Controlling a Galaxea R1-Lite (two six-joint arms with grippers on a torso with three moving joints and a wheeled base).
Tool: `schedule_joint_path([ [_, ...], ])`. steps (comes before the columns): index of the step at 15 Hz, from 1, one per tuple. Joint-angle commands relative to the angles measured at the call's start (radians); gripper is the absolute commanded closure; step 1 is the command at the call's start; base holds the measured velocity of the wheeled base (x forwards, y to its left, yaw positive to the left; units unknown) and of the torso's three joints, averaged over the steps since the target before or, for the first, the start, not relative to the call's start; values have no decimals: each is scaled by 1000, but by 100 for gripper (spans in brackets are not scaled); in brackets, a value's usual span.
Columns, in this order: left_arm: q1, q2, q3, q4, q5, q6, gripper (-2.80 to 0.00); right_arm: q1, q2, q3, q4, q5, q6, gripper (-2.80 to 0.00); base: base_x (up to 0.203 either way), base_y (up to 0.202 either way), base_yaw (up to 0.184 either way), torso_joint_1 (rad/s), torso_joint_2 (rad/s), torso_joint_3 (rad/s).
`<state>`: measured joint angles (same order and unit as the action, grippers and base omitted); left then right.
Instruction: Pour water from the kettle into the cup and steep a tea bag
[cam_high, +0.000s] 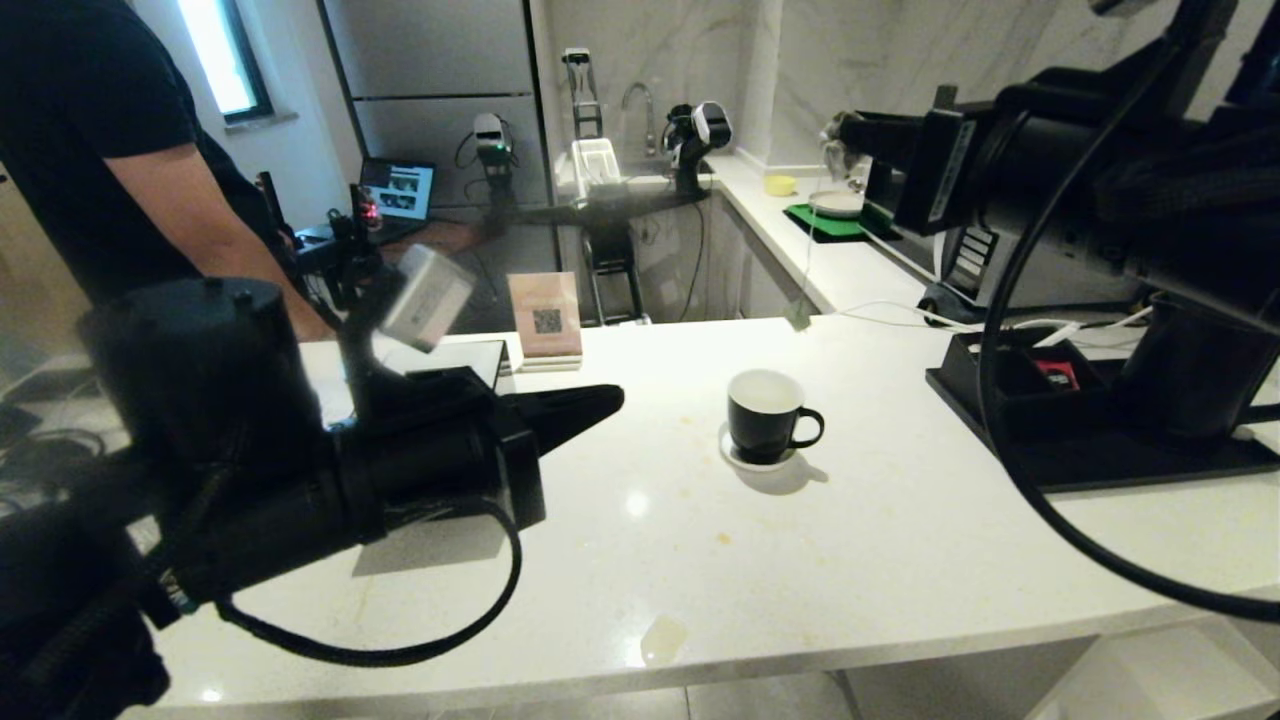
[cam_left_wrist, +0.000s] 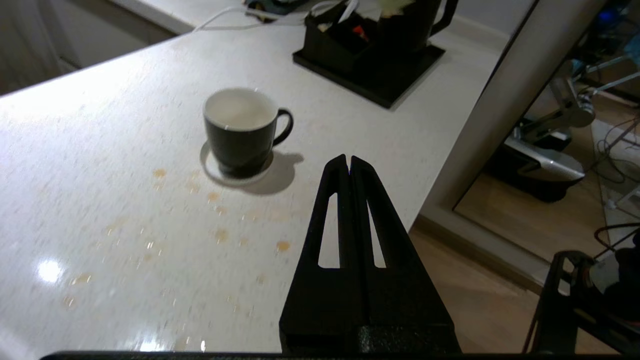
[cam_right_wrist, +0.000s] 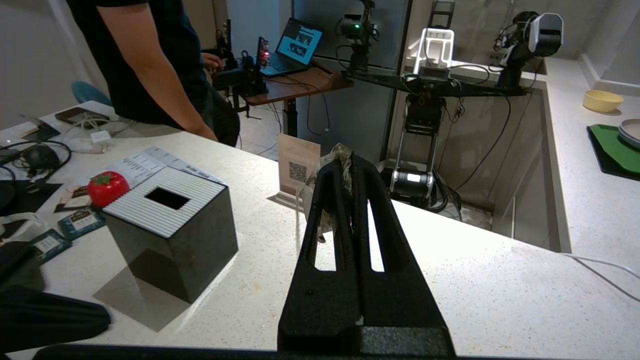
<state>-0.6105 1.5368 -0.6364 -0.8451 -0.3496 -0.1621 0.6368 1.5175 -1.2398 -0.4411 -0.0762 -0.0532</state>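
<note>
My left arm fills the near left of the head view, and my left tool (cam_high: 600, 400) is held well above the white tabletop (cam_high: 850, 540) with its fingers pressed together on nothing. Behind it a person (cam_high: 120, 150) in a dark shirt stands at the far edge of the tabletop. A small card with a printed code (cam_high: 545, 315) stands upright further back. Right of my left tool, well apart from it, the cup (cam_high: 765, 415) sits on its white saucer (cam_high: 745, 460), handle turned to the right, white inside showing. Brownish drips (cam_left_wrist: 220, 235) spot the tabletop near it. Up high on the right, my right tool (cam_high: 835, 130) is clamped on the tea bag (cam_right_wrist: 332, 190), whose mesh bunches between the fingers; its string drops to the pale tag (cam_high: 797, 315) hanging beyond the cup. At the far right the kettle (cam_high: 1195, 370) stands on a black tray (cam_high: 1080, 455), partly hidden by my right arm.
</note>
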Motion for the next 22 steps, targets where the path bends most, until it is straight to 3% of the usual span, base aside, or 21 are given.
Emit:
schedule_joint_path([
  [1,-38,108,-11,-107,-2,-3,0,9,-26,13,12,0,0,0,0,0,0,0,0,0],
  [2,-53,132,-21,-132,-2,-3,0,12,-35,26,17,1,0,0,0,0,0,0,0,0],
  [3,-66,147,-35,-140,-1,-2,-280,17,-45,35,18,1,0,0,0,0,0,0,0,0],
  [9,-85,204,-75,-213,-5,0,-280,72,-84,98,16,4,2,0,0,0,0,0,0,0],
  [22,-126,220,-62,-229,-5,9,-280,164,-82,143,4,23,0,0,0,0,0,0,0,0],
])
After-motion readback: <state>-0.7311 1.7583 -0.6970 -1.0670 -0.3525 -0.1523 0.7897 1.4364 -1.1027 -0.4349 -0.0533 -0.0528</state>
